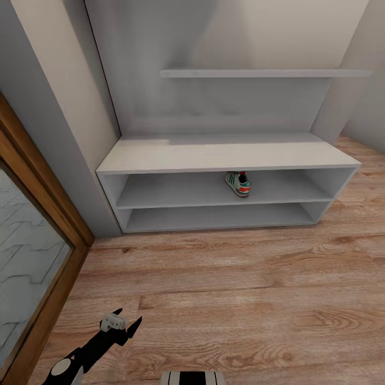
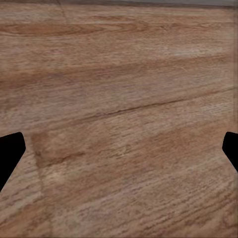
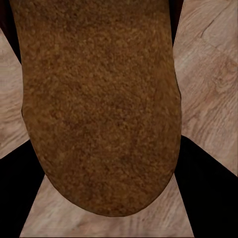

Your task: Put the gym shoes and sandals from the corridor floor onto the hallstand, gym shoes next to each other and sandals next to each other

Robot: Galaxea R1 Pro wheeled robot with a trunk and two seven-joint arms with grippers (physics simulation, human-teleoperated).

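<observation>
Left gripper (image 2: 119, 153): fingers spread, over bare corridor floor (image 2: 119, 74).
Right gripper (image 3: 106, 198): apparently pinching a sandal (image 3: 99, 99) between its fingers.
Hallstand (image 1: 224, 155): gym shoe (image 1: 238, 184) on upper shelf.

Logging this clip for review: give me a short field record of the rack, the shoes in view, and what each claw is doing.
rack: hallstand, two open slots under a flat top, against the wall
upper slot: one gym shoe, right of centre
lower slot: nothing visible in it
floor: wood planks in front of the rack
left claw: left claw open, over bare floor, holding nothing
right claw: right claw closed around a brown sandal above the floor
task state: one sneaker racked, one sandal in hand
</observation>
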